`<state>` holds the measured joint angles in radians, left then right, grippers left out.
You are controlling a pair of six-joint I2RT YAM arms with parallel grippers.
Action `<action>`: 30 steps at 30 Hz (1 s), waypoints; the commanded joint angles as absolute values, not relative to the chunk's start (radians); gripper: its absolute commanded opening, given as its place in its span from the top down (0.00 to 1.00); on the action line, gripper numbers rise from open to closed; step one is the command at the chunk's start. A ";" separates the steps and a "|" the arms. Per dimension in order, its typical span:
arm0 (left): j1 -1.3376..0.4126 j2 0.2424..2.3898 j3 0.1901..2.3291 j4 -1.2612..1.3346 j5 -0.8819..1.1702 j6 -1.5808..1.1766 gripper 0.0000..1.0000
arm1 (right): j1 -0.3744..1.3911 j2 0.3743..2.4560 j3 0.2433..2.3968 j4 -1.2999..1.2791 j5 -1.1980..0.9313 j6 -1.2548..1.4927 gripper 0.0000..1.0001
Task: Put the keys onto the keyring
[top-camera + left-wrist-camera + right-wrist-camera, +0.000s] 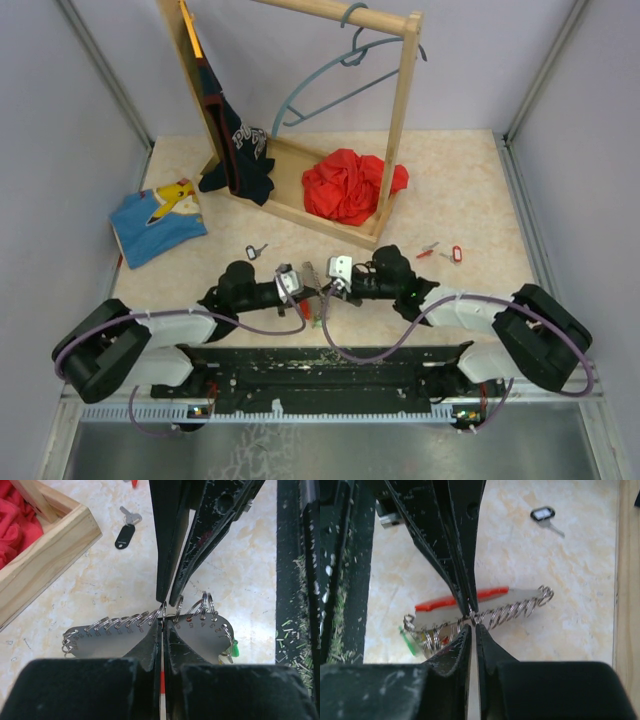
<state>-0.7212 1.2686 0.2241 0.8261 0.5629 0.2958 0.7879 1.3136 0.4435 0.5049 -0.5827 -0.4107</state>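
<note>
Left gripper, fully closed, clamps the curved grey keyring with red edge and silver rings, front centre, its long axis crosswise to both grippers. Right gripper, nearly closed, seemingly pinches one ring. Loose red-tagged silver keys lie farther right, nearer that gripper.

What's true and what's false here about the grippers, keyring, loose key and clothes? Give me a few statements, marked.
1. The left gripper is shut on the keyring. True.
2. A black-tagged key lies on the table, apart from the keyring. True.
3. The red cloth lies flat on the table. False: it sits bunched on the wooden rack's base.
4. The blue shirt is on the table's right side. False: it is on the left.
5. The right gripper is far from the keyring. False: its tips meet at one of the keyring's rings, facing the left gripper.
</note>
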 commanded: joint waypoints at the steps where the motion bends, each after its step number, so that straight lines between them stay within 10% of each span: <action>1: -0.780 1.258 0.294 0.634 0.444 0.436 1.00 | 0.784 1.263 0.414 0.443 -0.521 -0.449 0.89; 30: -0.825 1.290 0.331 0.588 0.446 0.462 1.00 | 0.767 1.390 0.506 0.532 -0.692 -0.488 0.78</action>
